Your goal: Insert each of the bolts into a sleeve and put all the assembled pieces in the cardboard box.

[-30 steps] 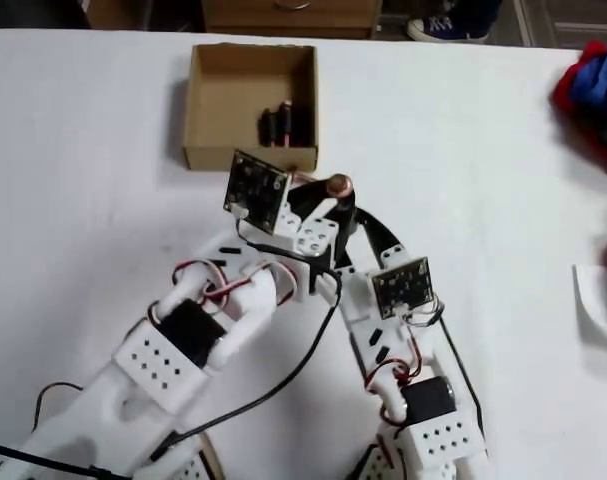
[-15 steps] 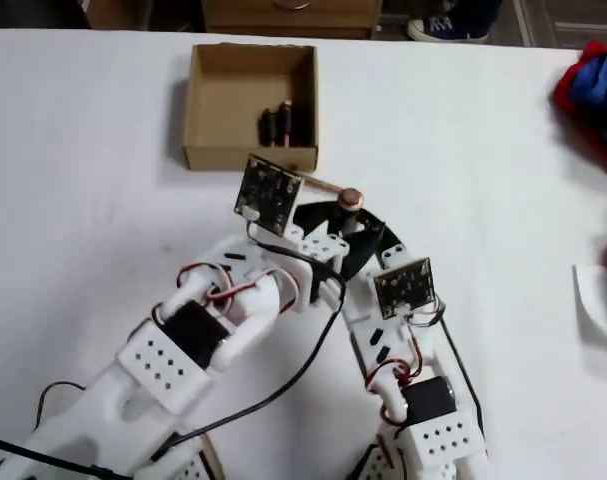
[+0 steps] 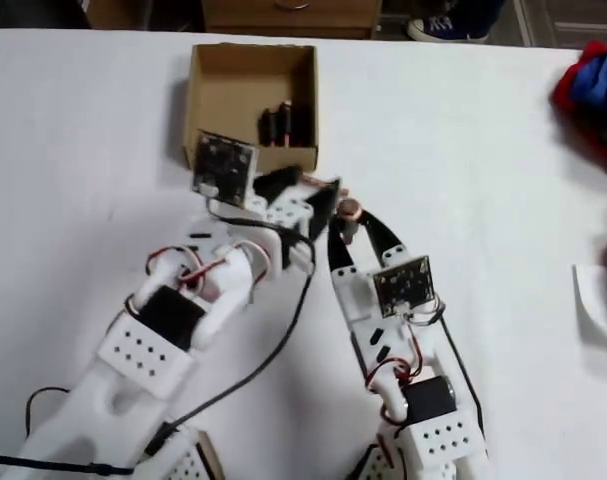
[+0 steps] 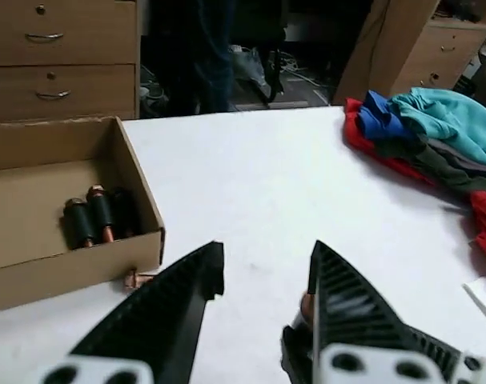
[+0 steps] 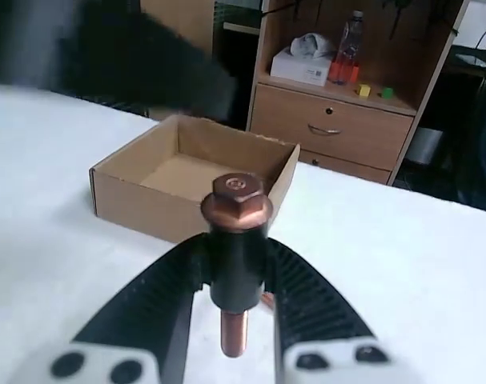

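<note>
The right gripper [image 5: 236,258] is clenched on a black sleeve [image 5: 236,268] with a bolt [image 5: 236,200] pushed through it. The piece stands upright, with the copper hex head above the fingers and the shank tip poking out below. This gripper sits over the white table [image 3: 483,150], just near of the cardboard box [image 3: 245,75] and off its near right corner.

The left gripper [image 4: 267,258] is released, its jaws spread wide with nothing between them. It hovers just left of the right gripper, close to the box's near wall.

Assembled pieces [image 4: 94,216] lie side by side inside the box against its right wall. A small copper part [image 4: 136,279] lies on the table touching the box's near wall. A pile of clothes [image 4: 419,136] lies at the table's far right.
</note>
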